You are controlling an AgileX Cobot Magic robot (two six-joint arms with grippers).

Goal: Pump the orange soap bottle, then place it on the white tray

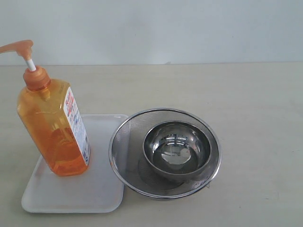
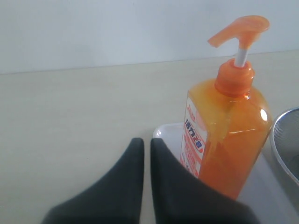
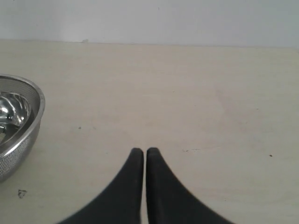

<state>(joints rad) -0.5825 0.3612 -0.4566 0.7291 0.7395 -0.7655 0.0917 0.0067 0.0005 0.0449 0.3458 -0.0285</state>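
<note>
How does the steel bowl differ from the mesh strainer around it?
The steel bowl is smaller, the mesh strainer wider. The bowl has solid, mirror-like walls; the strainer's are fine mesh. The bowl sits inside the strainer, which rests on the table. Both are round, shiny metal.

Steel bowl (image 1: 177,149) inside mesh strainer (image 1: 124,142) on beige table (image 1: 251,94).

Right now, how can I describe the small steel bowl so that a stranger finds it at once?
On the pale table, look beside the white tray for the round mesh strainer. The bowl sits inside it. It is the smaller one, with solid shiny walls instead of mesh.
</note>
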